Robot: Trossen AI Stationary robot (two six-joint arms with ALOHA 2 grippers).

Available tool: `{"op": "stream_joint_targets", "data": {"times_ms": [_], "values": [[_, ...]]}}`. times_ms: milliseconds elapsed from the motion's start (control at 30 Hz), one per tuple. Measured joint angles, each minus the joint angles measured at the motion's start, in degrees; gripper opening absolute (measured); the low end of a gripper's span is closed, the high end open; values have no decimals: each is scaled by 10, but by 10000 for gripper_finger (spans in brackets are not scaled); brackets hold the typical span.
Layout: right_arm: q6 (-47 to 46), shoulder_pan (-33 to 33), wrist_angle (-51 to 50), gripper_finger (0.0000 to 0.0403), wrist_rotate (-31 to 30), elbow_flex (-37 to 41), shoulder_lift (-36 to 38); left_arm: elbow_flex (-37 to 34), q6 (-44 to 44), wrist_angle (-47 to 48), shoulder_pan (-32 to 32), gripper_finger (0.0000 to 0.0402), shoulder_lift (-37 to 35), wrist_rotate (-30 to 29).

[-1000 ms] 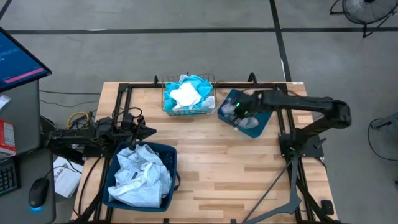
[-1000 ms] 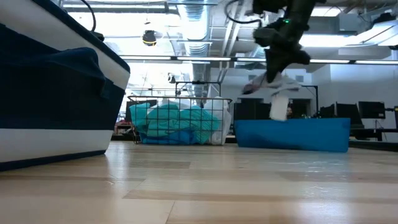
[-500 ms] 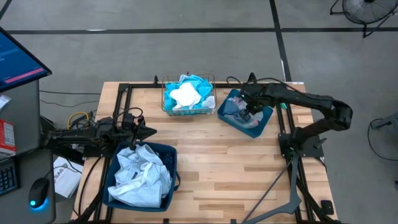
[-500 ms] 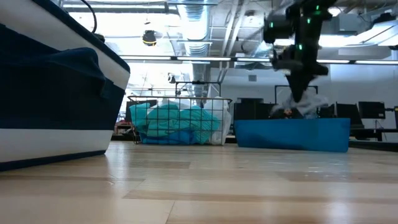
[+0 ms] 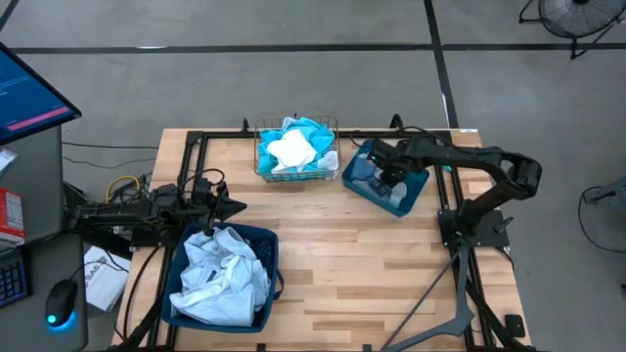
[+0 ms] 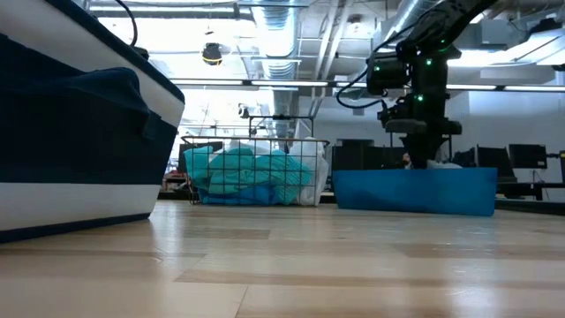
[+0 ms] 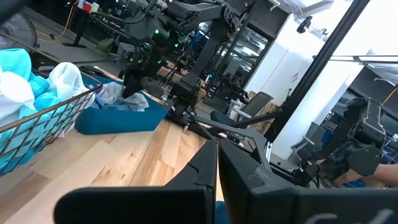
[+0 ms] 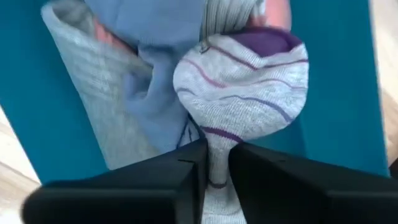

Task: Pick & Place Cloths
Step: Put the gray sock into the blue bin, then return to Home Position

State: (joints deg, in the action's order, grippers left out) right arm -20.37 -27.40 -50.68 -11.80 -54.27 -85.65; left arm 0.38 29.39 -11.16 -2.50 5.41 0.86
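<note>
My right gripper [image 5: 383, 179] reaches down into a small teal bin [image 5: 419, 194] at the table's far right and is starting to open around a grey sock with purple stripes [image 8: 242, 81]. That sock lies on other socks in the bin, pale blue and grey with orange-red [image 8: 106, 37]. In the low view the right gripper [image 6: 424, 155] dips behind the bin's wall [image 6: 415, 190]. My left gripper [image 5: 238, 206] waits shut at the table's left, beside a dark blue bin [image 5: 266, 238] of pale cloths [image 5: 220, 279]. My right gripper has the striped sock's narrow part [image 8: 217, 140] between its two fingers, coming from above and pointing down into the bin. The sock's wide rounded end [image 8: 249, 68] rests on the other socks in the bin.
A wire mesh basket [image 5: 293, 152] with turquoise and white cloths stands at the far edge, left of the teal bin. Black frame rails run along the table's sides. Bare wood lies between the bins toward the near edge [image 5: 362, 284].
My right gripper has come down into the teal bin, shifting a little toward the table's right. The sock, which hung clear below the fingers above the bin, now lies inside it on the other socks. The fingers have started to open around it.
</note>
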Motion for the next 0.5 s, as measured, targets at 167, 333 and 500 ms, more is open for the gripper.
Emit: {"op": "stream_joint_targets", "data": {"times_ms": [167,333,500], "values": [[3,4,-1,105,1,-19,24,0,0,-1,0,1,0,0],[4,4,-13,182,2,-50,76,0,0,-2,0,1,0,0],[4,17,-7,235,22,-89,145,0,0,-3,0,1,0,0]]}}
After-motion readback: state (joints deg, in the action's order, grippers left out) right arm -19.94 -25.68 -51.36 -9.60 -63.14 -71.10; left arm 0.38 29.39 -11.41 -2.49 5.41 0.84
